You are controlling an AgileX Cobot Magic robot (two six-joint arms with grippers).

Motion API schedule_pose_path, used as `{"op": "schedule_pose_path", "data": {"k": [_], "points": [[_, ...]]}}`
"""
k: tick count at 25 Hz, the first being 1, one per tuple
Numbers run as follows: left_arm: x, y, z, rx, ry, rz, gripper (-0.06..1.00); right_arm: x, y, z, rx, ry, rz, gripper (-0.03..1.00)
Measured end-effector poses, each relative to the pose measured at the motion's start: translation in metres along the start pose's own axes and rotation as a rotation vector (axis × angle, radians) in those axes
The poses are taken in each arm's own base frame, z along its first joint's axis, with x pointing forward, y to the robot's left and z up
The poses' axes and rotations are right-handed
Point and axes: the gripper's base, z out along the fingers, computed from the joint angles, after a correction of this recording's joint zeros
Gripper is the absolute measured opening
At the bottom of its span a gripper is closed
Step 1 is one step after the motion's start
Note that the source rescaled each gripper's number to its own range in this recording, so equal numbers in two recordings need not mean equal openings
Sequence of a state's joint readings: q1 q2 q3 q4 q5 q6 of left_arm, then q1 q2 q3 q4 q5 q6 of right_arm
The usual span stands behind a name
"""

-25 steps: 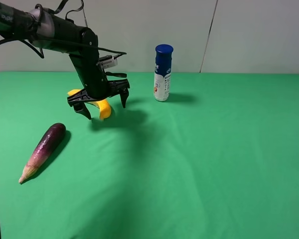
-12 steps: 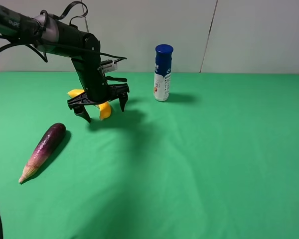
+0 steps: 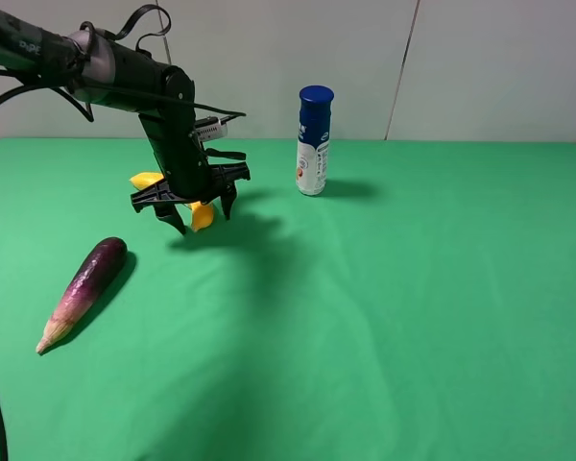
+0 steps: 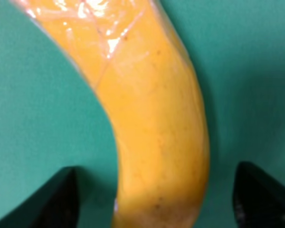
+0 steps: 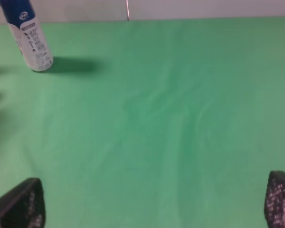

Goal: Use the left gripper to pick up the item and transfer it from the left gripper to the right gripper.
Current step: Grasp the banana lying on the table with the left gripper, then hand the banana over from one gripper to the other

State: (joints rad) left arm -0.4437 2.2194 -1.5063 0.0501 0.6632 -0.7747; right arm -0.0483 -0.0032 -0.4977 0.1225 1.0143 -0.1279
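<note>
Pick-up step: the left gripper was spread around the banana on the green cloth, not touching it. Next move, I'd guess: squeeze, then lift. The right gripper hung wide apart, empty.

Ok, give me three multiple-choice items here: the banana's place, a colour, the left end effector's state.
1. The banana lies: A under the left end effector; B far right; C front centre.
2. The cap of the bottle is: A red; B blue; C white.
3. The left end effector is: A shut on the banana; B open, straddling it; C shut, empty.
Key: 1 A, the left wrist view shows it between the fingertips. 2 B, plain in the high view. 3 B, gaps show either side of it.
</note>
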Motion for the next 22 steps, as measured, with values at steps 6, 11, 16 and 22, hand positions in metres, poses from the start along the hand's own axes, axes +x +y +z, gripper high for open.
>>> {"op": "schedule_pose_path", "data": {"k": [6, 11, 16, 22], "points": [[0.0, 0.0, 0.0, 0.001, -0.001, 0.001, 0.0, 0.0, 0.0, 0.0, 0.0, 0.0, 0.0, 1.0], [0.0, 0.0, 0.0, 0.001, -0.001, 0.001, 0.0, 0.0, 0.0, 0.0, 0.0, 0.0, 0.0, 1.0], [0.0, 0.0, 0.0, -0.001, 0.001, 0.001, 0.0, 0.0, 0.0, 0.0, 0.0, 0.0, 0.0, 1.0], [-0.004, -0.003, -0.013, -0.038, 0.038, 0.074, 0.0, 0.0, 0.0, 0.0, 0.0, 0.0, 0.0, 1.0]]}}
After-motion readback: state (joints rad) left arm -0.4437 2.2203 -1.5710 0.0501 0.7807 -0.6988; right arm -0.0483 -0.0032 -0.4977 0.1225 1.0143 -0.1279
